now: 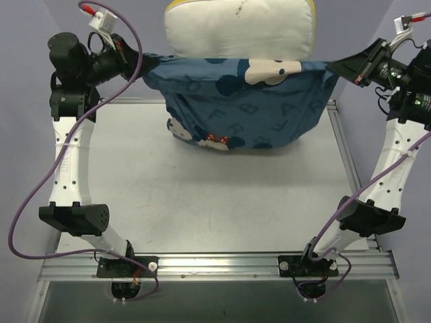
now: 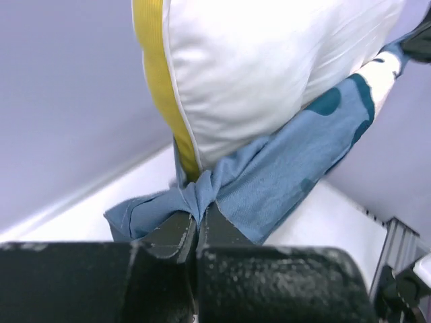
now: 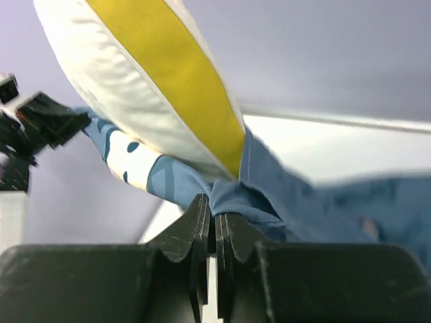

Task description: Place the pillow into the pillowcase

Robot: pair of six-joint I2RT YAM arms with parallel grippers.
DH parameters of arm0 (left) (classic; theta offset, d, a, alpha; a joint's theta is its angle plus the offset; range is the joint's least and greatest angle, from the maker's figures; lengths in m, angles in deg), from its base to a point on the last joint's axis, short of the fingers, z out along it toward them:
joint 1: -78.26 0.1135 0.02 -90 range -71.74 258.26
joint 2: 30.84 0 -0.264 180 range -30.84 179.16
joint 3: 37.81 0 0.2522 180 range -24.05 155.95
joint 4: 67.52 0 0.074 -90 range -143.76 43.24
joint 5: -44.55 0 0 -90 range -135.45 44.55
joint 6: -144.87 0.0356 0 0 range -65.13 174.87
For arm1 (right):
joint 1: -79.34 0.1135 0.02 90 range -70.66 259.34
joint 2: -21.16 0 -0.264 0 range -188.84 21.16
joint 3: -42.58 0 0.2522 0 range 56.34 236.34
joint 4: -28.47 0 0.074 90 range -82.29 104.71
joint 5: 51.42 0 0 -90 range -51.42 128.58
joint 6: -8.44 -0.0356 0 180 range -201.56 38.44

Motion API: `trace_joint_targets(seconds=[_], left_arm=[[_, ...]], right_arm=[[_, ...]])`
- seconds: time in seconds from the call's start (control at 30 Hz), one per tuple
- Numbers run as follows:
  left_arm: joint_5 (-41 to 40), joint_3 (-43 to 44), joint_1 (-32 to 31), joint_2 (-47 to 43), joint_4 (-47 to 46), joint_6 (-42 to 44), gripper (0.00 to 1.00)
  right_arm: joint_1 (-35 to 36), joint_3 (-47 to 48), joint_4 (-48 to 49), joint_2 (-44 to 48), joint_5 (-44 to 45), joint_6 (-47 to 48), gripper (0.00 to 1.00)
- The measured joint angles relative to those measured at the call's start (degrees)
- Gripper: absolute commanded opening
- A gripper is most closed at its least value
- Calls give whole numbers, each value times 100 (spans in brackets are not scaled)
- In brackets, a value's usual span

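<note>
The blue pillowcase hangs stretched between my two grippers above the far part of the table. The cream-white pillow with yellow piping stands in its open mouth, its upper half sticking out. My left gripper is shut on the pillowcase's left rim corner, seen up close in the left wrist view. My right gripper is shut on the right rim corner, seen in the right wrist view. The pillow also shows in the left wrist view and in the right wrist view.
The white table lies below the hanging cloth. A metal rail runs along the near edge by the arm bases. Purple walls enclose the back and sides.
</note>
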Motion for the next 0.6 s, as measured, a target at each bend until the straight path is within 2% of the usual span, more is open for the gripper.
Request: trace_joint_targets(seconds=[0.1, 0.2, 0.3, 0.37, 0.5, 0.6], left_arm=[[33, 649, -2, 39, -516, -433, 0], [85, 730, 0, -2, -1095, -719, 0], [151, 184, 2, -245, -1495, -870, 0], [179, -46, 35, -273, -1720, -988, 0], [249, 354, 267, -39, -1921, -1272, 0], [271, 645, 361, -9, -2426, -1519, 0]], right_arm=[[-118, 175, 1045, -11, -79, -1165, 0], [-101, -9, 1569, 28, -92, -1770, 0], [-33, -570, 1781, 190, -107, -2031, 0], [-28, -538, 1722, 118, -140, -2140, 0], [-144, 542, 1685, -225, -153, -2269, 0], [-157, 498, 2162, 214, -24, -2332, 0]])
